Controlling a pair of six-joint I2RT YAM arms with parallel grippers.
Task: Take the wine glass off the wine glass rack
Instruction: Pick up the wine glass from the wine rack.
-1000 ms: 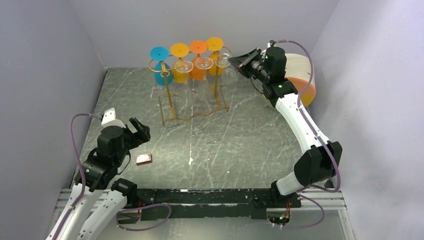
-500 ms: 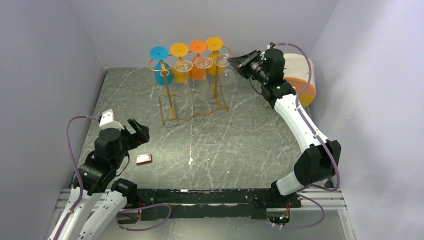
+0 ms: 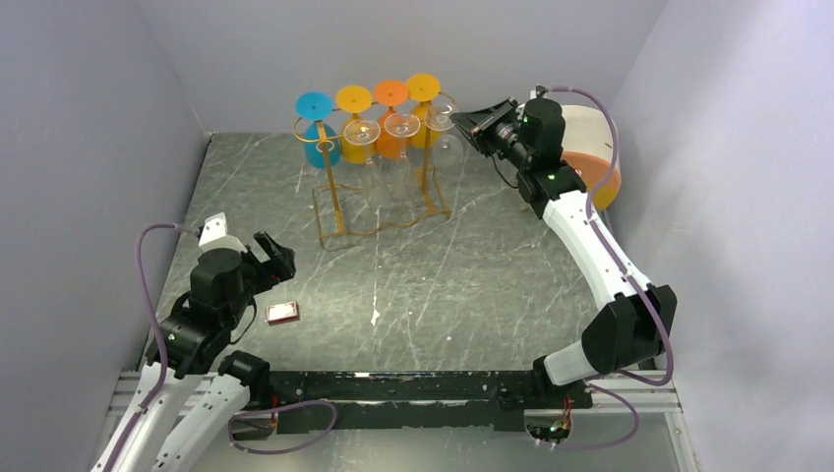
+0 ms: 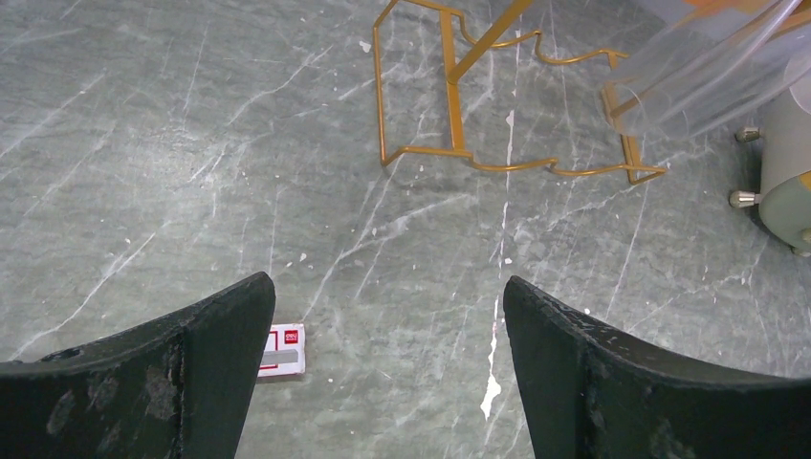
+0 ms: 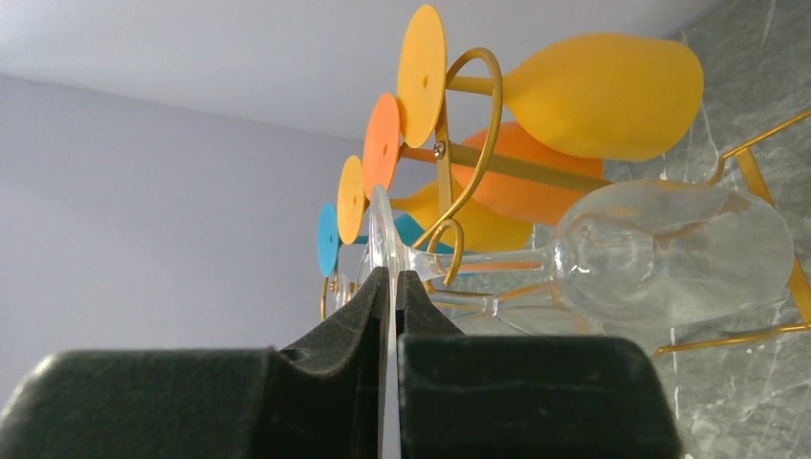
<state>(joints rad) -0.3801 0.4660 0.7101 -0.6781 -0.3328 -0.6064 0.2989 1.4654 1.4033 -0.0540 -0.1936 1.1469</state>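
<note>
The gold wire wine glass rack (image 3: 335, 202) stands at the back of the table, with clear and coloured glasses hanging upside down from its top bars. My right gripper (image 3: 462, 119) is at the rack's right end, shut on the foot disc of the rightmost clear wine glass (image 3: 438, 116). In the right wrist view the thin clear foot runs between the fingers of the right gripper (image 5: 392, 279), and the stem lies in a curled hook (image 5: 475, 115) with the bowl (image 5: 674, 253) beyond. My left gripper (image 3: 277, 258) hovers open low at the left, with nothing between the fingers of the left gripper (image 4: 387, 308).
Blue (image 3: 317, 144), yellow (image 3: 352, 98) and orange (image 3: 390, 93) glasses hang along the rack's far side, and two more clear glasses (image 3: 380, 128) hang on the near side. A small red-and-white card (image 3: 282, 313) lies by the left gripper. A white and orange container (image 3: 596, 147) stands at the back right.
My right wrist has edged a little to the right, still shut on the clear glass's foot. The left arm has barely shifted.
</note>
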